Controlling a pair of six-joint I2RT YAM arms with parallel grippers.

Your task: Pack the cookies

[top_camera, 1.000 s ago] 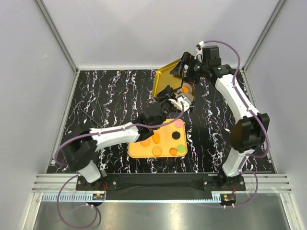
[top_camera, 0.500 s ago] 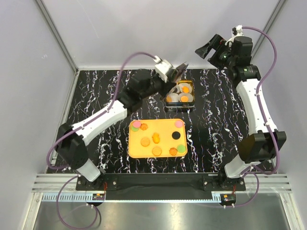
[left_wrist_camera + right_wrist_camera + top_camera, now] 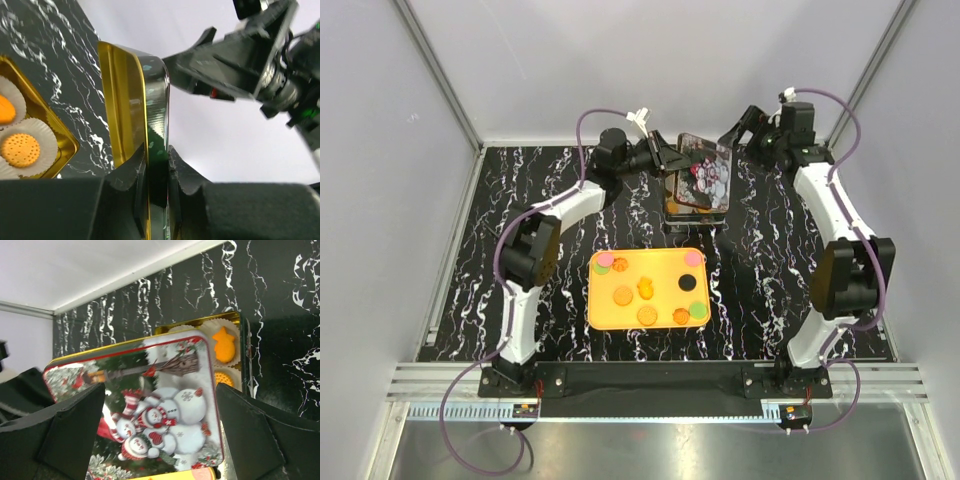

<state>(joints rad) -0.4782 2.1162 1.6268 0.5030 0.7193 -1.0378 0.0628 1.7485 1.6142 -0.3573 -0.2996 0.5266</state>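
Observation:
The cookie tin (image 3: 672, 208) stands at the back of the table with orange cookies (image 3: 223, 345) in white paper cups inside. Its snowman lid (image 3: 705, 172) hangs tilted over the tin, picture side up. My left gripper (image 3: 672, 160) is shut on the lid's left edge (image 3: 156, 150); the lid's gold inside (image 3: 122, 100) faces the tin (image 3: 60, 145). My right gripper (image 3: 738, 133) is open and empty just behind the lid's right side, with its fingers (image 3: 70, 425) spread wide above the snowman lid (image 3: 165, 405). Several loose cookies (image 3: 622, 296) lie on the yellow tray (image 3: 665, 298).
The tray sits mid-table in front of the tin, holding orange cookies plus a black one (image 3: 687, 283), two pink ones (image 3: 693, 258) and two green ones (image 3: 698, 310). The back wall's foot (image 3: 650, 143) is close behind both grippers.
My left arm now holds the lid over the tin, picture side up. My right gripper has come down close behind it.

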